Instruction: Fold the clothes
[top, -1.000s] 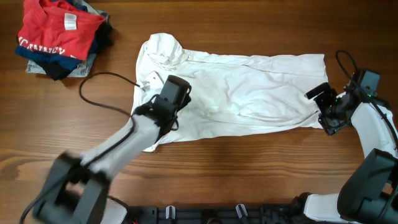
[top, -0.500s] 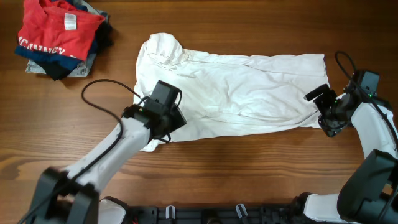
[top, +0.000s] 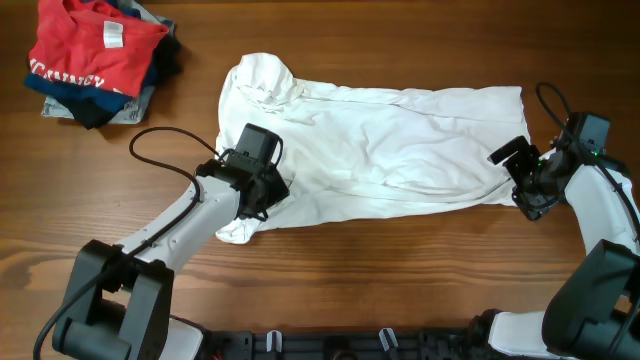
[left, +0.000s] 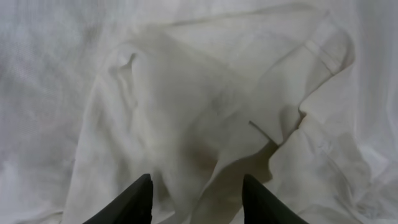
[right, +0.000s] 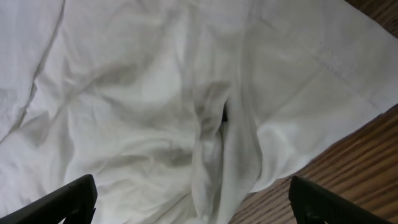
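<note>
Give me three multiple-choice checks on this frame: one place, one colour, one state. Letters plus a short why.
1. Where in the overhead view is the clothes pile?
A. top left
B. bottom right
C. centre

2. What colour is the pile's top garment?
A. green
B. red
C. yellow

3. How is the right gripper?
A. shut tight
B. out of view
C. open

Answers:
1 A: the pile sits at the top left, apart from the white shirt.
2 B: the top garment is red with white lettering.
3 C: the right wrist view shows the fingers wide apart over the shirt's edge.
</note>
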